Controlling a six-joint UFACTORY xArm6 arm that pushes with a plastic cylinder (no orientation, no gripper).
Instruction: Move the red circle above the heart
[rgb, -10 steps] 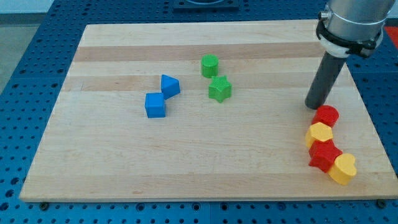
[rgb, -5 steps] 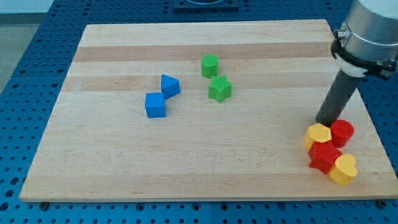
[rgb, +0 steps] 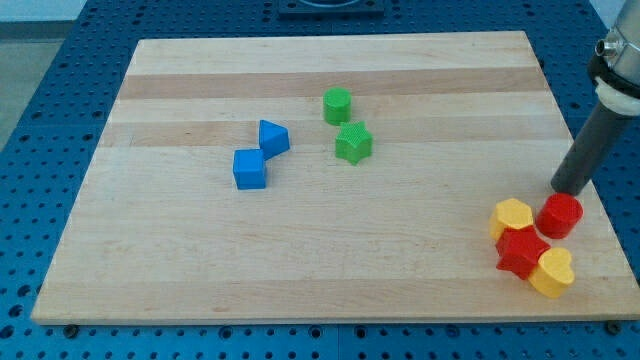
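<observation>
The red circle sits near the board's right edge, just above the yellow heart at the bottom right. My tip rests just above the red circle, at its upper right, close to or touching it. A red star lies between the heart and a yellow hexagon, which sits to the left of the red circle.
A blue cube and a blue triangular block sit left of centre. A green cylinder and a green star sit near the top centre. The wooden board's right edge runs close by the red circle.
My tip has moved right and down, pushing the red circle from above the yellow hexagon to the hexagon's right, above the heart. The other blocks have not moved.
</observation>
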